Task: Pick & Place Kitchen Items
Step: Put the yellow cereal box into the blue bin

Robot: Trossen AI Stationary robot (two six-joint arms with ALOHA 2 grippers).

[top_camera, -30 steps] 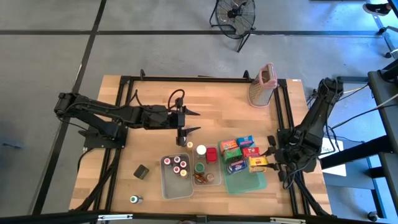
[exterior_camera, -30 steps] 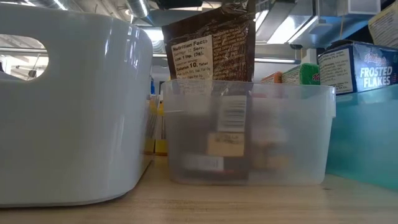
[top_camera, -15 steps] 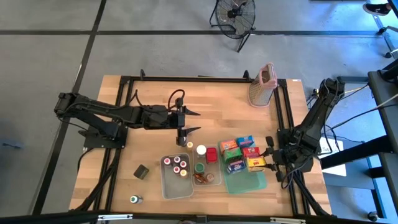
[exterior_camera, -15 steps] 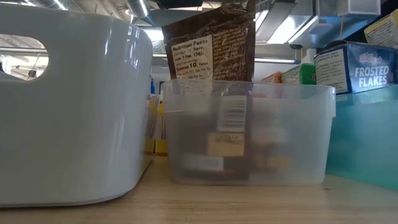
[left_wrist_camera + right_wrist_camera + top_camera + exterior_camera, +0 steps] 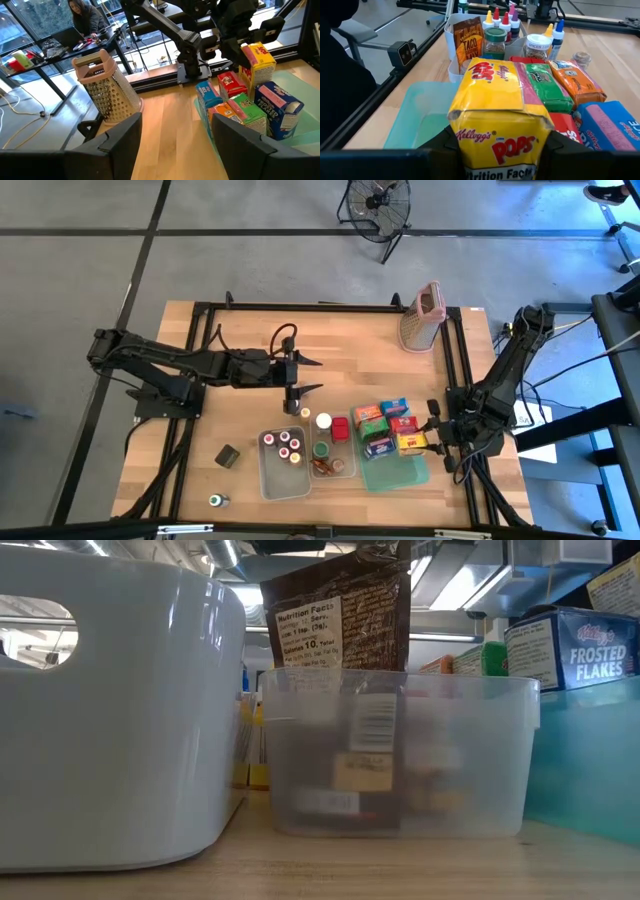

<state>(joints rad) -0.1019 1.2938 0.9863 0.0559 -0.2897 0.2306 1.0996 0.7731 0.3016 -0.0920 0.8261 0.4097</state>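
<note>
Yellow carton (image 5: 501, 131) clamped in the right end effector (image 5: 436, 436) over the green tray (image 5: 412, 474), where five cartons stand; left end effector (image 5: 304, 376) spread, empty mid-worktop; two jars (image 5: 217, 500) still stray.

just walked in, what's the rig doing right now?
Sorting small groceries. The right gripper is shut on a yellow cereal carton, holding it at the green tray beside the other cartons. The left gripper hangs open and empty over bare table behind the clear tubs, which already hold small spice jars. A dark block and one small jar still sit loose on the table's left.
</note>
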